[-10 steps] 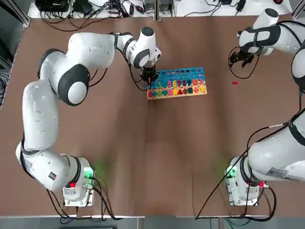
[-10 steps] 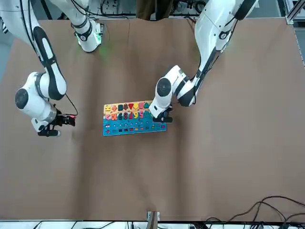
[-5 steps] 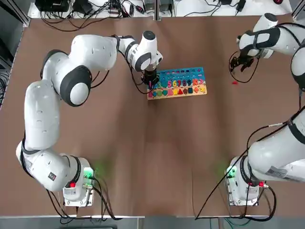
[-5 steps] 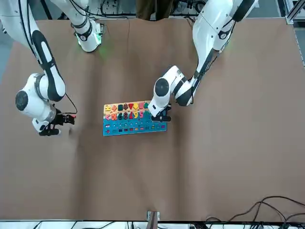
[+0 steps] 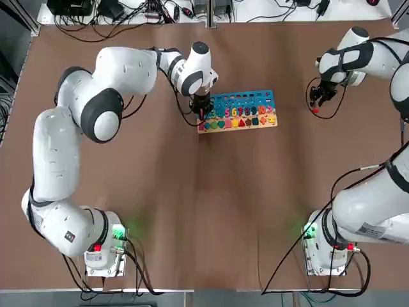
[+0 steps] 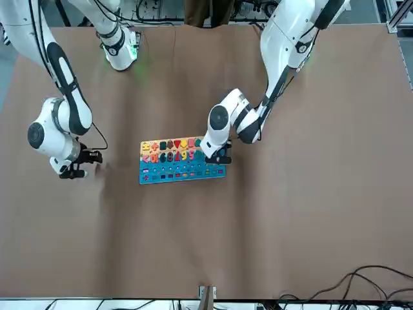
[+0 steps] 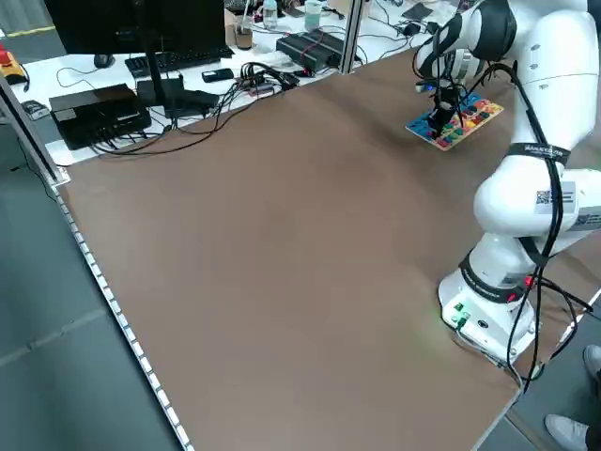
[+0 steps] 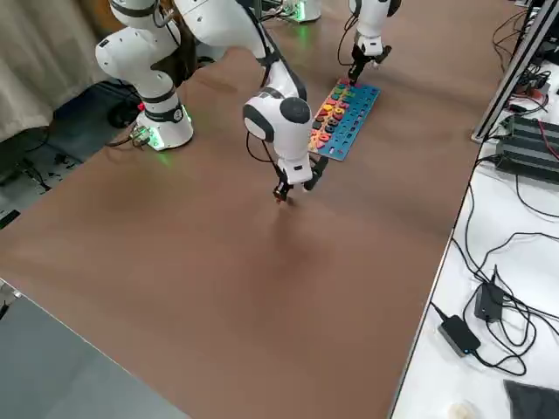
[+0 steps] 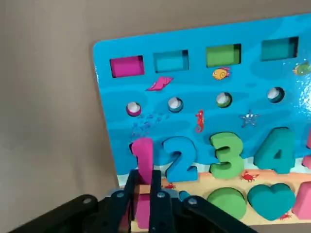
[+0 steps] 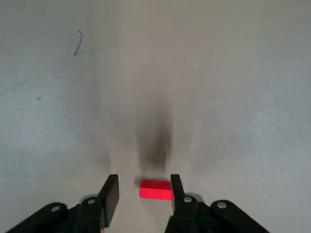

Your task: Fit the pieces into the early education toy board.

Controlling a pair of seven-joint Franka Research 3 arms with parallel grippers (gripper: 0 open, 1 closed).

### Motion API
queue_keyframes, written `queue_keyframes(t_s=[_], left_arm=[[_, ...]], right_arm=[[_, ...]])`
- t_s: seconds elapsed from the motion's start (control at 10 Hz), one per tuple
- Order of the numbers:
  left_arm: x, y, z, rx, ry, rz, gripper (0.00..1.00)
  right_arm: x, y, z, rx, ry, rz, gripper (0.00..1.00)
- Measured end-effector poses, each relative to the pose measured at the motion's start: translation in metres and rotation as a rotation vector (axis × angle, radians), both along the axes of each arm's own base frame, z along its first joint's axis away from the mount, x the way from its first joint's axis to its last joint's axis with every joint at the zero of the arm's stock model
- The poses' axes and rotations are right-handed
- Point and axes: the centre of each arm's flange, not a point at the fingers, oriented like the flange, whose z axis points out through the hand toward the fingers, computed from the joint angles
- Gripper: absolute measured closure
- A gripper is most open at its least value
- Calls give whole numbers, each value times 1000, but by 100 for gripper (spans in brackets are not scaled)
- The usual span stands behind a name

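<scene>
Your right gripper (image 10: 141,194) dropped over the red piece (image 10: 155,190) on the open counter beside the board, jaws open astride it. Left gripper (image 9: 142,187) stayed clamped on the pink 1 (image 9: 142,158) at the board (image 5: 243,99).

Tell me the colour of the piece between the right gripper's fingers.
Red. The piece shows best in the right wrist view, lying between the right gripper's open fingers.
</scene>
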Motion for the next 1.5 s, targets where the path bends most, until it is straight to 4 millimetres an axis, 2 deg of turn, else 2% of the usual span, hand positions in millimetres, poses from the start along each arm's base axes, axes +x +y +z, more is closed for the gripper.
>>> queue_keyframes(t_s=[0.5,1.0,1.5], left_arm=[[0,0,0,1,0,3,87],[0,0,-1,6,0,34,87],[-1,0,-1,9,1,49,87]], right_arm=[[-2,-5,-1,-4,-1,-13,48],[-16,-2,-13,-19,-40,-52,48],[-20,-2,4,-34,-116,-62,48]])
